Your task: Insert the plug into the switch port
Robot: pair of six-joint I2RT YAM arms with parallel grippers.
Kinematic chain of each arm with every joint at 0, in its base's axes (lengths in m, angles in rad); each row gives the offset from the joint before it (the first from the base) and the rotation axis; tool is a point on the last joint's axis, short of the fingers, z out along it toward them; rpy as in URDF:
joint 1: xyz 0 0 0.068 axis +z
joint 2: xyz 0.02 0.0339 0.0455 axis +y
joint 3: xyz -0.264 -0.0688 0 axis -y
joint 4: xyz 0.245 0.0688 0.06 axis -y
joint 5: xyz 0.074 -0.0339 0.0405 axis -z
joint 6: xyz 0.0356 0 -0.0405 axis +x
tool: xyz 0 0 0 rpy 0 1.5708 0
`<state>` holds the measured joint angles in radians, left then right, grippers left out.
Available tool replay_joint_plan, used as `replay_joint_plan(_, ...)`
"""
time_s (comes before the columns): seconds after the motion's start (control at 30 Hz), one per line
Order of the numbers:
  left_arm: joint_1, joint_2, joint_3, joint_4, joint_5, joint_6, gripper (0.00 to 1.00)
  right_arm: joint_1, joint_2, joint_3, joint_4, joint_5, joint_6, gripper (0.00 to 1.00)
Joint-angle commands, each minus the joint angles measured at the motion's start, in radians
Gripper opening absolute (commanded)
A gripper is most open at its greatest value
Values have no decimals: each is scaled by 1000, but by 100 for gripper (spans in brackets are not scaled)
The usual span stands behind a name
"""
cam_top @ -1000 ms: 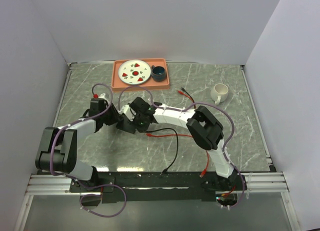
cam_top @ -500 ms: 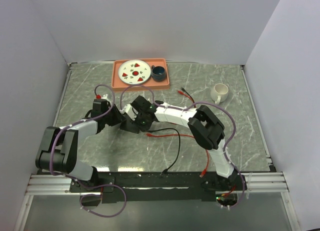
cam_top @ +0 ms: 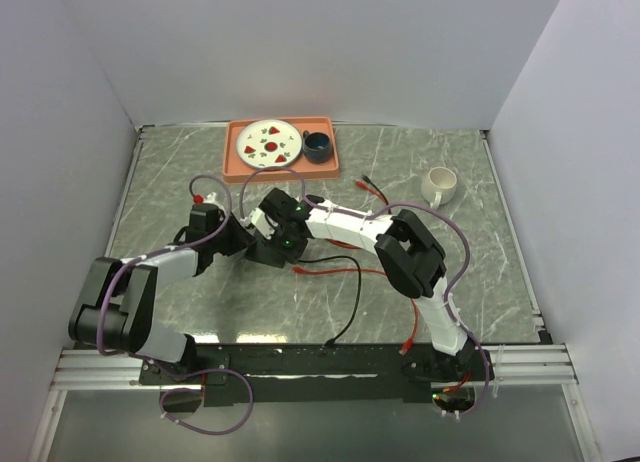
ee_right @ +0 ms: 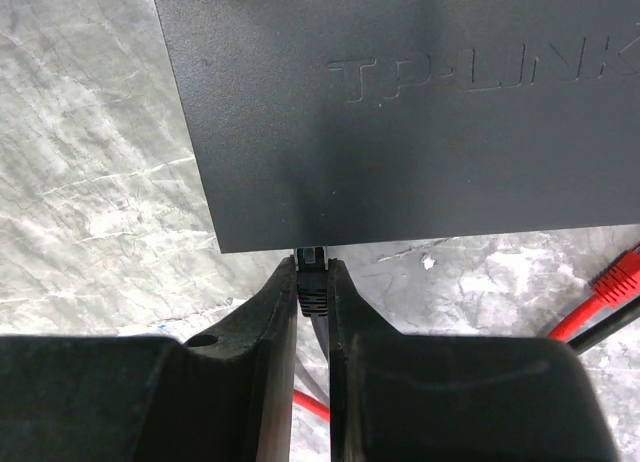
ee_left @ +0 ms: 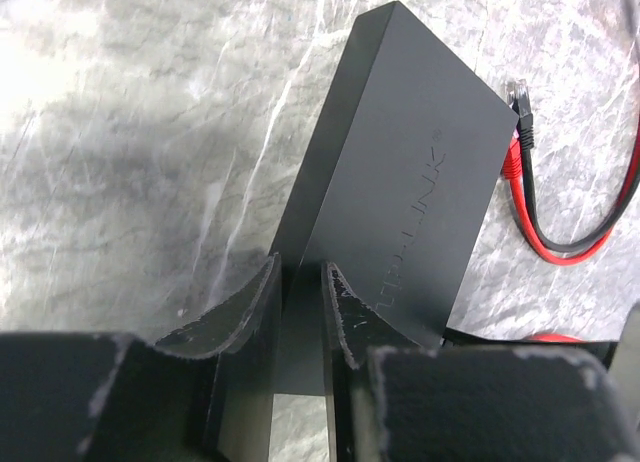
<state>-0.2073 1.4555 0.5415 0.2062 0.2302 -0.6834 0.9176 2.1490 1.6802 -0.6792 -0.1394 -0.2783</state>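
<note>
The switch (ee_left: 400, 152) is a flat matte-black box lying on the marble table, its embossed top also filling the right wrist view (ee_right: 400, 112). My left gripper (ee_left: 298, 272) has its two fingers on either side of the switch's near corner, shut on it. My right gripper (ee_right: 312, 272) is shut on the plug (ee_right: 312, 282), a black connector with a clear tip. That tip touches the switch's near edge, and the port itself is hidden. From above, both grippers meet over the switch (cam_top: 264, 249), which is mostly covered.
A loose red cable (ee_left: 515, 167) and a black-booted plug (ee_left: 521, 102) lie just right of the switch. Red and black cables (cam_top: 345, 272) trail across the table's middle. An orange tray (cam_top: 232, 152) with a plate and blue cup stands at the back, a white mug (cam_top: 438, 185) at the right.
My left gripper has slid right onto the switch and its jaws have narrowed around the corner. The right gripper with the plug has edged slightly to the right.
</note>
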Motion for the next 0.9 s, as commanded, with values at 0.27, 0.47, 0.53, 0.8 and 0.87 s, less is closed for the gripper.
replay_joint_plan(0.27,-113,-76,-143,-90,112,-146,1,4,-11,21,392,3,82,0)
replay_joint_plan(0.47,-147,-96,-164,-79,100,-180,1,6,31,95,399,-35,90,0)
replay_joint_plan(0.53,-155,-115,-167,-83,86,-192,1,7,49,125,392,-42,90,0)
replay_joint_plan(0.8,-170,-136,-187,-76,83,-217,1,9,60,105,405,-32,105,0)
replay_joint_plan(0.87,-172,-147,-186,-97,61,-212,1,7,46,87,417,-32,99,0)
